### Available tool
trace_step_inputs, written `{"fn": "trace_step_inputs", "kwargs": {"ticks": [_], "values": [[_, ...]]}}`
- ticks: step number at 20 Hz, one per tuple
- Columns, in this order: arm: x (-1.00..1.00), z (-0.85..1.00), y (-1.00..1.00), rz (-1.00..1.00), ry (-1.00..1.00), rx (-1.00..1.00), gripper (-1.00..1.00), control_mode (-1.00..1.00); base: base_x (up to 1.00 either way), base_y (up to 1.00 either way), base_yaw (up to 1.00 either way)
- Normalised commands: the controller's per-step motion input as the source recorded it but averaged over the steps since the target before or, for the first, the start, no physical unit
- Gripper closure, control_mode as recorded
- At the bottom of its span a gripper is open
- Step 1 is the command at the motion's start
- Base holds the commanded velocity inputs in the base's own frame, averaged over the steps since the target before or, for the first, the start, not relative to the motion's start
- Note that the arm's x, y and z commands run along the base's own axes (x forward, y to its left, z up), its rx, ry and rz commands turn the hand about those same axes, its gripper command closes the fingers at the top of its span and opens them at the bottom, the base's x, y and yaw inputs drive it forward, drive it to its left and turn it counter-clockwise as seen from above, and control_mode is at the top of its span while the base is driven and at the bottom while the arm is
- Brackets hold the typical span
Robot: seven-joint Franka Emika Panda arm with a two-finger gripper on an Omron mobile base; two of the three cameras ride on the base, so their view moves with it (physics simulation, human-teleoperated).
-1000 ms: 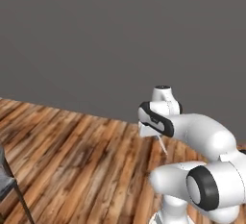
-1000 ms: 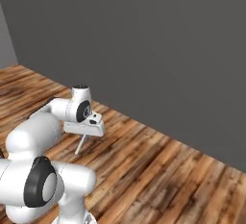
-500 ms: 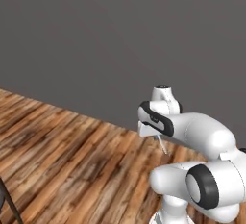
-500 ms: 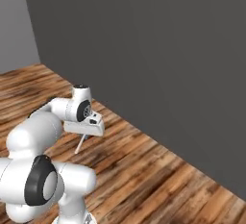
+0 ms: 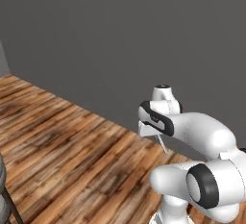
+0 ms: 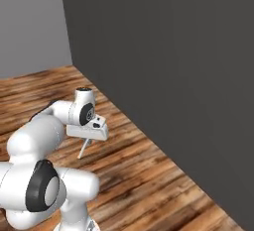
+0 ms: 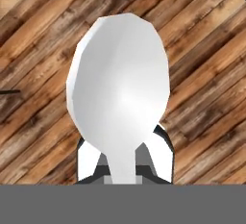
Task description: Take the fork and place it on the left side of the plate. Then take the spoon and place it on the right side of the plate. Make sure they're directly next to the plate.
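Observation:
My gripper (image 7: 124, 163) is shut on the spoon (image 7: 120, 88), whose whitish rounded bowl stands up large in the hand view above the wood-plank floor. From the right base view the spoon (image 6: 84, 149) hangs as a thin pale stick slanting down from the gripper (image 6: 88, 138) under the folded white arm. The left base view has the same spoon (image 5: 162, 144) poking down below the gripper (image 5: 156, 134). The fork and the plate are out of view.
Brown wood-plank floor (image 5: 72, 160) stretches ahead to a dark grey wall (image 5: 120, 35). A lighter grey wall (image 6: 30, 22) meets it at a corner on the left. A dark leg of some furniture (image 5: 6, 199) stands at the lower left edge.
The whole scene has shifted in both base views, so the camera has moved with the base; the wall corner has slid further into the right base view. The arm keeps its pose with the spoon.

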Motion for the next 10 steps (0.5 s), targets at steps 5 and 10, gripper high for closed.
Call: {"fn": "trace_step_inputs", "kwargs": {"ticks": [5, 10], "values": [[0.00, 0.00, 0.00, 0.00, 0.00, 0.00, 1.00, 1.00, 0.84, -0.03, 0.35], [0.00, 0.00, 0.00, 0.00, 0.00, 0.00, 1.00, 1.00, 0.85, -0.03, 0.33]]}}
